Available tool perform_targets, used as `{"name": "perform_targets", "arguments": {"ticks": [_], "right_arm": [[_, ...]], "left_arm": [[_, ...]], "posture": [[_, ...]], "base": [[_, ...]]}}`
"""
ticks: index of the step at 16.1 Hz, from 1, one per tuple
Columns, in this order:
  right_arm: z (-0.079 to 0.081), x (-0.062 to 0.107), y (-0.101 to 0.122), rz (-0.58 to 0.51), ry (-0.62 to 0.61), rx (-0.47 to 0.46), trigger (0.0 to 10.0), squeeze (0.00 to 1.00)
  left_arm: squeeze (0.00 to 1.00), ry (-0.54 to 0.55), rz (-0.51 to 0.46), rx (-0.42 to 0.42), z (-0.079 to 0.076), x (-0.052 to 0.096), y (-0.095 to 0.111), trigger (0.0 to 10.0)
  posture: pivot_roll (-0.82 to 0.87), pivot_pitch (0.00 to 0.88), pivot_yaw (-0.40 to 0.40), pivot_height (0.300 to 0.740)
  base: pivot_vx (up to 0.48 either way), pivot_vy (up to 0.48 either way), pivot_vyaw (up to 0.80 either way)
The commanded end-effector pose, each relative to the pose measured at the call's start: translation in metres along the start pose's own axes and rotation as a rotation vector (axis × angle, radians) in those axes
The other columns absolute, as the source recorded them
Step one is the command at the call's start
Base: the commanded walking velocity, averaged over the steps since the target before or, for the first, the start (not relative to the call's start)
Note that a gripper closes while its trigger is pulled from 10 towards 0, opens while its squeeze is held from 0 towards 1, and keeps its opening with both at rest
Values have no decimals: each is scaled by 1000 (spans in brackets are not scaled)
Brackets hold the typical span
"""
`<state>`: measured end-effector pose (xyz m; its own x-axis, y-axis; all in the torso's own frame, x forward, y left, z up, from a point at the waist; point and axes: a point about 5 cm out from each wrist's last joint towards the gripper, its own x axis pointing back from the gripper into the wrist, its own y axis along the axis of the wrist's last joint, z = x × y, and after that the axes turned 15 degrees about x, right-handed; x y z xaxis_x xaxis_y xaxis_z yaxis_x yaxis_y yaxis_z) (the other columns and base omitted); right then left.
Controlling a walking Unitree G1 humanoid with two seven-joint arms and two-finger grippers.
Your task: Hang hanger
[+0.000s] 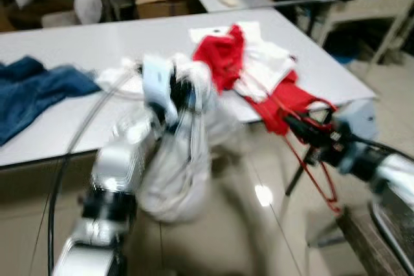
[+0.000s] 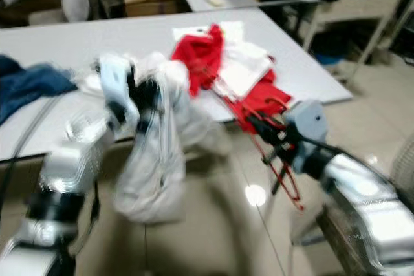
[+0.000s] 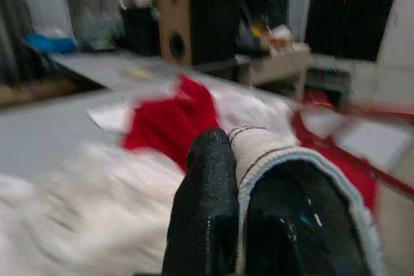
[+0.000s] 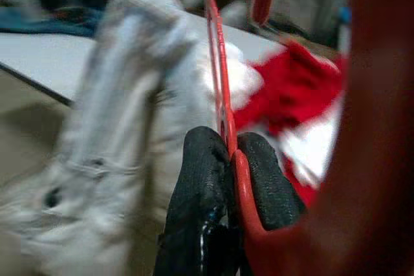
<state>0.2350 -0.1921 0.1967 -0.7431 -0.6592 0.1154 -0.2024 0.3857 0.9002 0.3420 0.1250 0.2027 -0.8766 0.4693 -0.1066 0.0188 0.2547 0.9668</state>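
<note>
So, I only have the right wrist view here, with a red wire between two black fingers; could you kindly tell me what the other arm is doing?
Observer: The left gripper is shut on the waistband of a pair of white jeans, lifted off the table edge.
Operator: Thank you. What exactly is the red wire I'm pinching?
Observer: A red hanger; your right gripper holds it right of the table, its loop hanging toward the floor.
Operator: Is anything else on that table?
Observer: Yes, a blue garment lies at the left end and a red and white pile at the right.
</note>
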Motion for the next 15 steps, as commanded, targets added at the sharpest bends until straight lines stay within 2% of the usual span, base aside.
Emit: {"name": "perform_targets", "arguments": {"ticks": [1,3,7,8,9,10,14,15], "right_arm": [[-2,7,6,-13,52,10,10000,0],[-8,17,15,-8,175,53,10000,0],[-12,30,32,-43,288,57,10000,0],[-15,33,33,-16,326,75,10000,0],[-17,33,33,-4,339,82,10000,0],[-20,30,33,7,347,106,10000,0],[-24,24,43,-43,353,119,10000,0],[-27,22,46,-55,344,134,10000,0]], "left_arm": [[0,-32,-76,-12,-3,-7,25,10000],[0,-52,-126,-48,0,-21,58,10000],[0,-25,-173,-100,13,-33,89,10000],[0,-64,-211,-104,11,-38,110,10000],[0,-83,-227,-105,9,-40,118,10000],[0,-150,-280,-90,-1,-43,140,10000],[0,-235,-366,-62,-13,-42,174,10000],[0,-270,-387,-77,-18,-42,183,10000]], "posture": [[-139,0,22,740],[-129,0,16,740],[-132,0,13,740],[-133,0,11,740],[-133,0,10,740],[-135,0,7,740],[-132,0,3,740],[-135,0,5,740]], "base": [[364,0,0],[366,0,0],[362,0,0],[368,0,0],[368,0,0],[368,0,0],[371,0,0],[375,0,0]]}}
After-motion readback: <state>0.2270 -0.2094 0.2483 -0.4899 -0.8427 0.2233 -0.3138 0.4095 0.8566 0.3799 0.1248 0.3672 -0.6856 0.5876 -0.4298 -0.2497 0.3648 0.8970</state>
